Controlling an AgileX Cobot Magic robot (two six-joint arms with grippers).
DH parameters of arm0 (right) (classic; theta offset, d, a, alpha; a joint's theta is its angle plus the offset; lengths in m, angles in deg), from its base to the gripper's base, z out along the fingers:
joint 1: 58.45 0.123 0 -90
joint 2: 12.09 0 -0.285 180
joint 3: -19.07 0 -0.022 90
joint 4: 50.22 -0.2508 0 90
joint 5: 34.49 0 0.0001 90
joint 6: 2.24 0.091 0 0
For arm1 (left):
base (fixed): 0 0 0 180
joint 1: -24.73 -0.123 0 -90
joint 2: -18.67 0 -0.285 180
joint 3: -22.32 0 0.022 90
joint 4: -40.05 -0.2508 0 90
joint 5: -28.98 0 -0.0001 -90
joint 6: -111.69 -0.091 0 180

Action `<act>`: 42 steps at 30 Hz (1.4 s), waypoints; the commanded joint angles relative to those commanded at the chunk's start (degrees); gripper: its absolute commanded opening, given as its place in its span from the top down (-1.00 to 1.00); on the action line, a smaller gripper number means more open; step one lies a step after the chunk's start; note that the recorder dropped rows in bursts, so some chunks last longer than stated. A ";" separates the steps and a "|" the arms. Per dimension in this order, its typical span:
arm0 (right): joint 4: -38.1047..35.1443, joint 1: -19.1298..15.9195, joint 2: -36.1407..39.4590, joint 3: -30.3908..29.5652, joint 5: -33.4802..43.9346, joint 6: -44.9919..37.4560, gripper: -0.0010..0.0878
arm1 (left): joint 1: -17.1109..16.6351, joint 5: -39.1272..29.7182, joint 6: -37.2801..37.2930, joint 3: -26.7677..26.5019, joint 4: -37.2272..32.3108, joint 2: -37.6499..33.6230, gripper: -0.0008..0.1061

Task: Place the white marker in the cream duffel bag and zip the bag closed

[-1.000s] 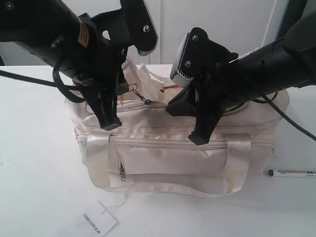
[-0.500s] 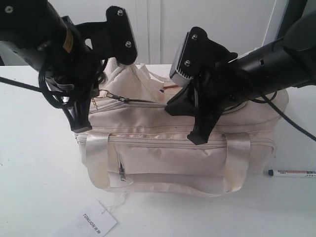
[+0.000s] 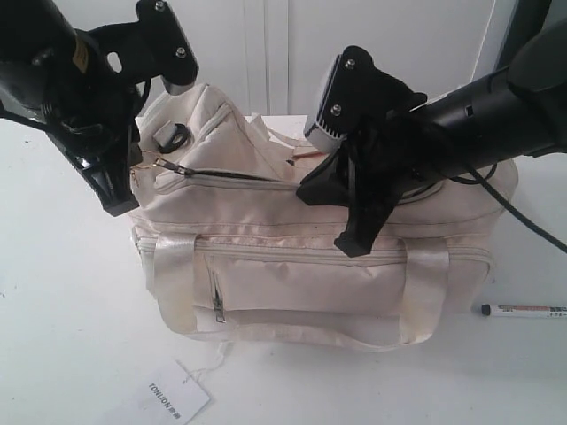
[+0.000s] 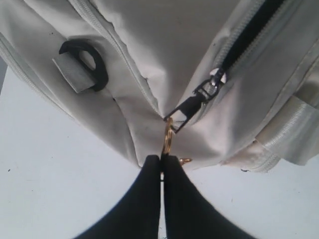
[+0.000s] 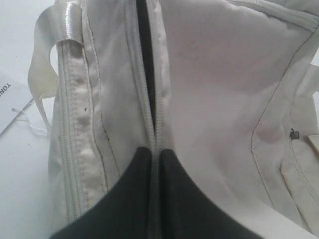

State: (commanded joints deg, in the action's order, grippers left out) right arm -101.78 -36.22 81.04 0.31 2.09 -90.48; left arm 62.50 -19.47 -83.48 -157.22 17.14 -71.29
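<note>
While the marker (image 3: 524,311) lies on the table (image 3: 62,310) just right of the bag (image 3: 301,283), outside it, both arms lean over the bag.

Left wrist: left gripper (image 4: 162,160) pinched on the gold ring (image 4: 168,137) — zipper (image 4: 249,35) partly open.

Right wrist: right gripper (image 5: 155,153) clamped together on the bag's zipper seam.

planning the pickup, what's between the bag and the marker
Only a bare strip of table, in the exterior view; the marker lies beside the bag, not touching.
</note>
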 joint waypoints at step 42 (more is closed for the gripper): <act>8.15 0.00 -2.39 0.00 -2.06 3.17 0.98 | -10.46 3.65 0.00 0.00 -1.61 -3.86 0.99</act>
State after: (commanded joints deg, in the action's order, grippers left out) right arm -93.63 -36.22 78.65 0.31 0.03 -87.31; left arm 52.04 -15.82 -83.48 -157.22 15.53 -75.15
